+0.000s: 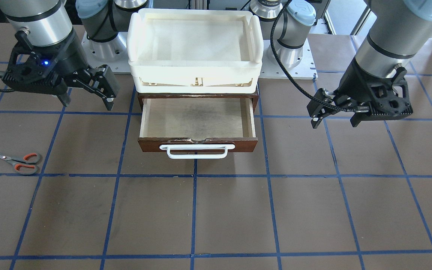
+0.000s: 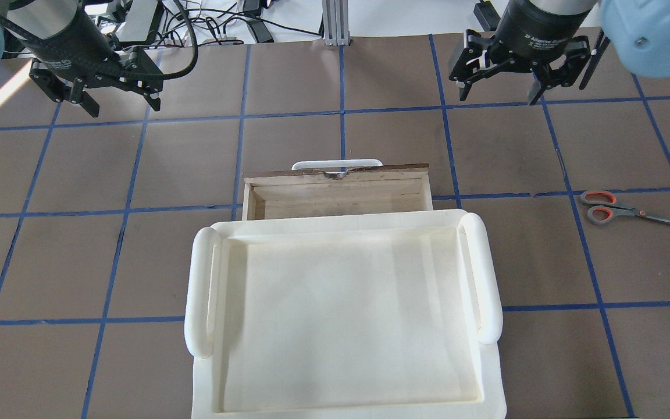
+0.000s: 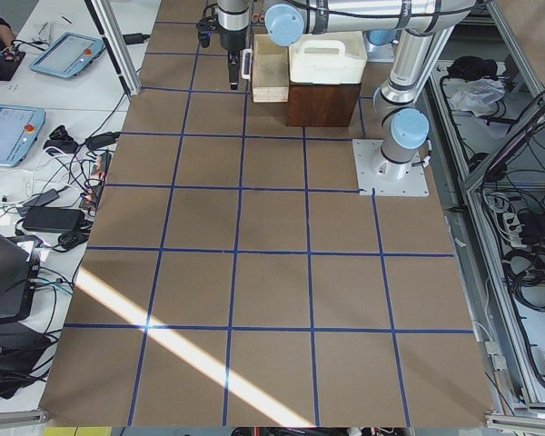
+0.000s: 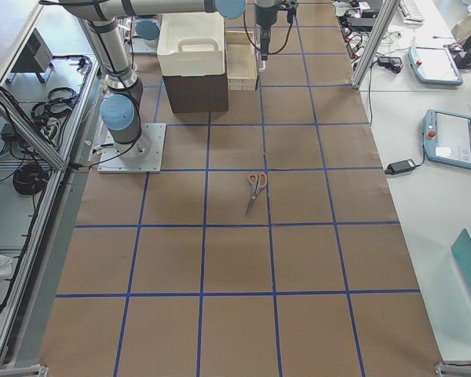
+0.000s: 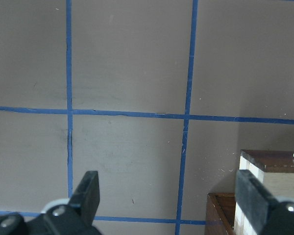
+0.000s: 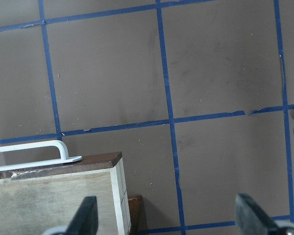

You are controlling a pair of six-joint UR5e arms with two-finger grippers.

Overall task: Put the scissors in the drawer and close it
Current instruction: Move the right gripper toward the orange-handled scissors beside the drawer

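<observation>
The scissors [image 1: 15, 162] lie flat on the counter [image 1: 216, 217] at the far left of the front-facing view, untouched, so the pickup looks not yet begun. At about 1 o'clock from them the right claw [image 1: 86, 100] hangs spread and empty; the drawer [image 1: 246, 144] stands open and bare, and at its 3 o'clock the left claw [image 1: 336, 120] is likewise spread and empty. Next, I judge, the right claw must head toward 7 o'clock, descend and pinch the scissors near the pivot.

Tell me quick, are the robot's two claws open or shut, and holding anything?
Left gripper: open, holding nothing.
Right gripper: open, holding nothing.
</observation>
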